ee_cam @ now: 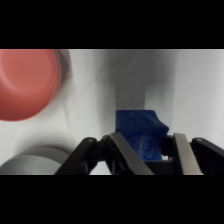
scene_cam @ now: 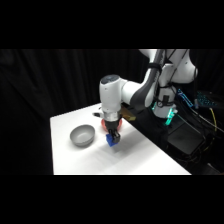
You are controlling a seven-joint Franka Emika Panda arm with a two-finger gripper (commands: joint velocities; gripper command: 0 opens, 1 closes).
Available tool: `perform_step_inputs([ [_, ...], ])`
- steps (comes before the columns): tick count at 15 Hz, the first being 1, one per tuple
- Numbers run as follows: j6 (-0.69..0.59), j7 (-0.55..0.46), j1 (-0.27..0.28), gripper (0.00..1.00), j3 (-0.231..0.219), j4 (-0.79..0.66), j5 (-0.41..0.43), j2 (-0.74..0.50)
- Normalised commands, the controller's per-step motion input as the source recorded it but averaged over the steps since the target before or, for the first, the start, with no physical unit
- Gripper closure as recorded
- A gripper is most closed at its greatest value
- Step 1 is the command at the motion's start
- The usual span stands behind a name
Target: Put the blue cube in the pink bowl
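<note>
The blue cube [scene_cam: 112, 142] sits between my fingertips just above the white table [scene_cam: 145, 160], near its middle. My gripper [scene_cam: 113, 138] comes down from above and is shut on the cube. In the wrist view the blue cube [ee_cam: 139, 131] looks tilted between the two fingers [ee_cam: 125, 152], with my gripper [ee_cam: 148, 136] closed around it. The pink bowl [ee_cam: 25, 82] lies at the upper left of that view, apart from the cube. In the side view the pink bowl [scene_cam: 102, 125] shows only as a sliver behind the gripper.
A grey bowl [scene_cam: 82, 135] stands on the table left of the gripper, and its rim [ee_cam: 35, 160] shows at the wrist view's lower left. Black equipment and cables [scene_cam: 187, 140] sit beside the table at the right, near the arm's base.
</note>
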Motion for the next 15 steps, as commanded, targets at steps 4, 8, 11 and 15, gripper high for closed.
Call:
perform_step_inputs([
  [4, -0.36, -0.20, -0.138, 0.80, 0.078, -0.01, -0.054, -0.45],
  [8, -0.38, -0.19, -0.150, 0.80, 0.092, 0.09, -0.031, -0.35],
  [11, -0.33, -0.18, -0.141, 0.80, 0.089, 0.14, -0.019, -0.24],
  [15, -0.22, -0.19, -0.146, 0.80, 0.064, 0.08, 0.025, -0.17],
])
